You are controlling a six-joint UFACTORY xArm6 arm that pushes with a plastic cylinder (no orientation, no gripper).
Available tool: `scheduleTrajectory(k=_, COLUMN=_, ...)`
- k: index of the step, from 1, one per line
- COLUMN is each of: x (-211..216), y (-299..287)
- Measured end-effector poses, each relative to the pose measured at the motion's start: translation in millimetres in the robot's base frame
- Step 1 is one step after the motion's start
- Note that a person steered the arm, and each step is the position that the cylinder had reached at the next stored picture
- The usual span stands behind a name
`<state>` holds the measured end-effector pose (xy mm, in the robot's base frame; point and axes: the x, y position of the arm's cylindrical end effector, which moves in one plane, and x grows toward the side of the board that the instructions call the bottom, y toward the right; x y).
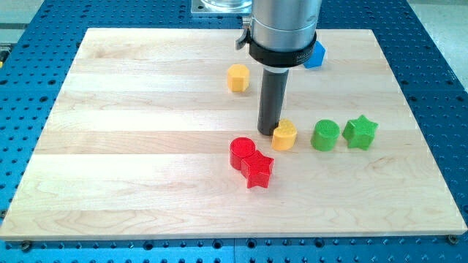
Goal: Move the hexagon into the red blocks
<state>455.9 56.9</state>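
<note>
A yellow block (238, 77) that looks like a hexagon sits above the board's middle. A second yellow block (284, 135) lies lower and further right; I cannot make out its shape. A red cylinder (242, 151) and a red star (257, 172) touch each other below the centre. My tip (268, 132) rests on the board at the left edge of the second yellow block, touching or nearly touching it, just above and to the right of the red cylinder. The hexagon-like block is well above and to the left of my tip.
A green cylinder (325, 135) and a green star (360, 131) sit side by side right of the second yellow block. A blue block (315, 55) near the top edge is partly hidden behind the arm's housing. The wooden board (131, 183) lies on a blue perforated table.
</note>
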Motion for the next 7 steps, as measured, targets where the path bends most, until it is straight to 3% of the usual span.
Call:
scheduleTrajectory(k=2, x=15, y=-7)
scheduleTrajectory(k=3, x=-42, y=-50)
scheduleTrajectory(k=4, x=-45, y=-113)
scheduleTrajectory(k=5, x=-125, y=-81)
scheduleTrajectory(k=6, x=-149, y=-48)
scheduleTrajectory(k=7, x=-90, y=-36)
